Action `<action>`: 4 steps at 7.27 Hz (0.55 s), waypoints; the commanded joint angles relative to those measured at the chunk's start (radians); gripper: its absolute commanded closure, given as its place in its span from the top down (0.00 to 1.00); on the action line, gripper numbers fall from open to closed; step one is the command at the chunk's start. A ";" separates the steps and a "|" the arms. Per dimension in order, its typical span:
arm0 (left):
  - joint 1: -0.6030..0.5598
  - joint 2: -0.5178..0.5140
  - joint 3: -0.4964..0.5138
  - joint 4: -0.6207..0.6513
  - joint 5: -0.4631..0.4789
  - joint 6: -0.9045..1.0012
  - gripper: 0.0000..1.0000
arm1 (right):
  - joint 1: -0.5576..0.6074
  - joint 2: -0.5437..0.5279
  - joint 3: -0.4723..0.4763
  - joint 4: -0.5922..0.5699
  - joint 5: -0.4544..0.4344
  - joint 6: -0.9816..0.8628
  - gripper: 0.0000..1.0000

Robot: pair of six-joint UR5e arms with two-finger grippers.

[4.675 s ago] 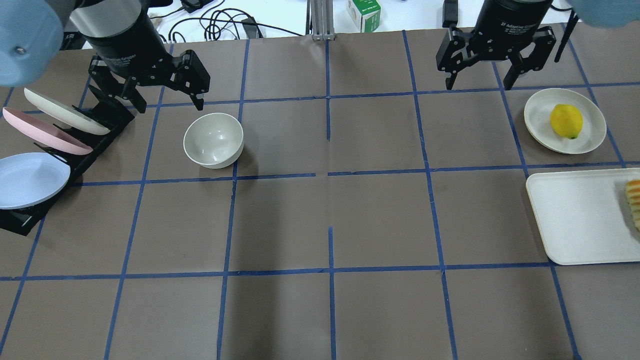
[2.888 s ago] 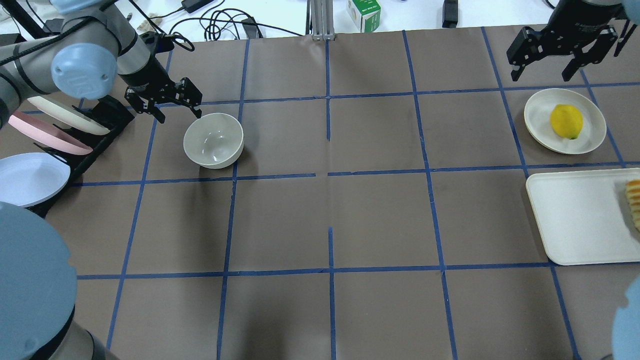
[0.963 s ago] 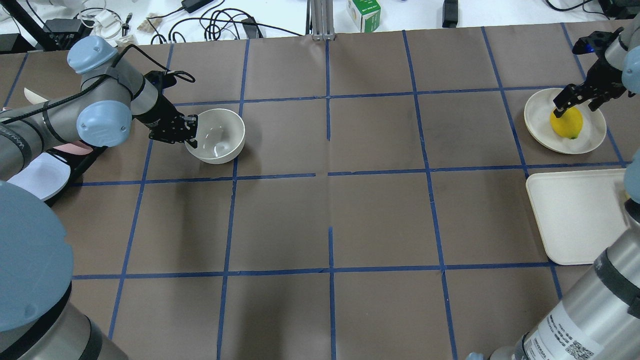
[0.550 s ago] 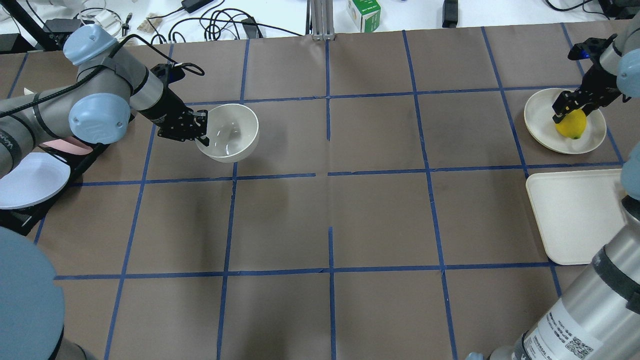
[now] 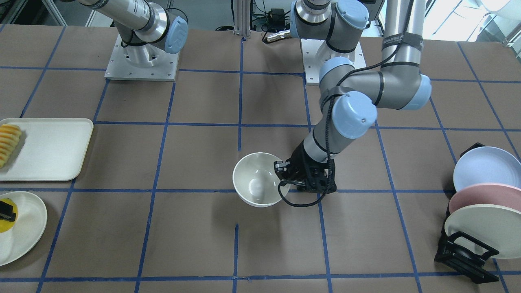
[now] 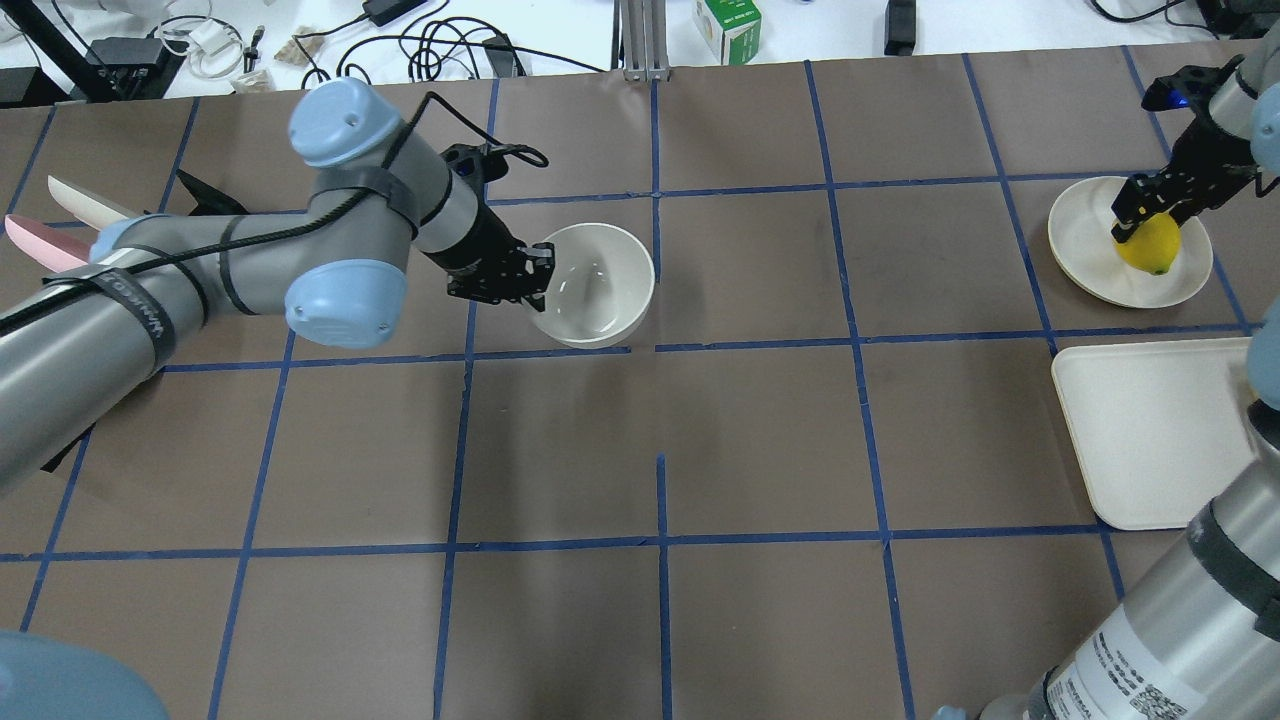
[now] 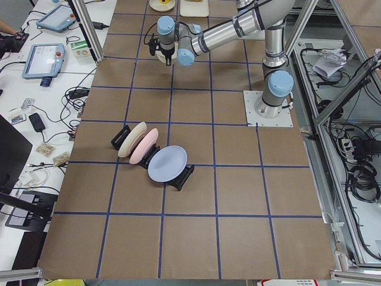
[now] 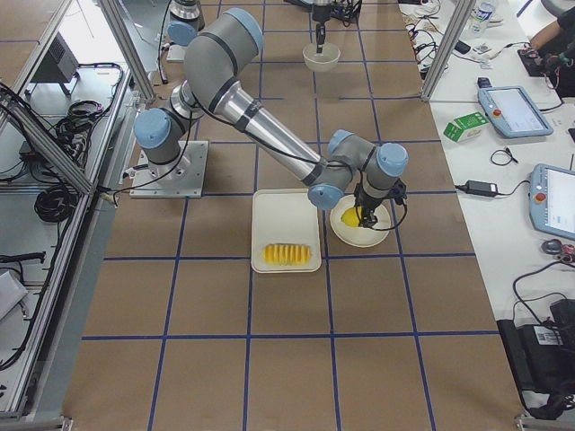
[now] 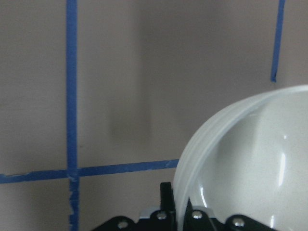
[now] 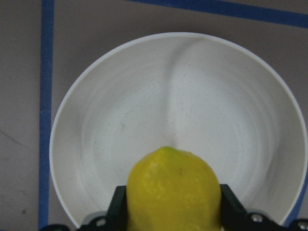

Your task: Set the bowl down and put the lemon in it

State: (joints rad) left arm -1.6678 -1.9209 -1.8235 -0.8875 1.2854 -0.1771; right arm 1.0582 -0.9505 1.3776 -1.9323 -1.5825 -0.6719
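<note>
**Overhead view, read from left to right.** At the far left, the racked plates [image 6: 82, 201] show behind the left arm. The left gripper [image 6: 535, 282] has its jaws pinched on the rim of the bowl [image 6: 600, 285], on the side toward the robot's left. One finger is inside and one outside, as your left wrist view confirms. The bowl is slightly tilted and held just left of the centre tape line of the table [image 6: 760, 430]. It clears the surface.

At the far right, the right gripper [image 6: 1152, 218] has its jaws closed against both sides of the lemon [image 6: 1150, 250]. The lemon is over the small cream plate [image 6: 1085, 255]; you cannot tell whether it touches the plate. Nearer the robot lies the cream tray [image 6: 1140, 430], with sliced yellow-orange food [image 5: 8, 140] at its outer end.
</note>
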 commanded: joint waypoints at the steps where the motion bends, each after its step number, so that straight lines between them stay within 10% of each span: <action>1: -0.070 -0.064 -0.029 0.131 0.008 -0.080 0.00 | 0.040 -0.065 -0.005 0.070 0.003 0.011 0.00; 4: -0.076 -0.086 -0.037 0.170 0.009 -0.073 0.00 | 0.149 -0.157 -0.002 0.211 0.057 0.176 0.00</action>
State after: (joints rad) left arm -1.7424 -1.9995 -1.8584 -0.7254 1.2934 -0.2514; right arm 1.1635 -1.0728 1.3750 -1.7754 -1.5568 -0.5626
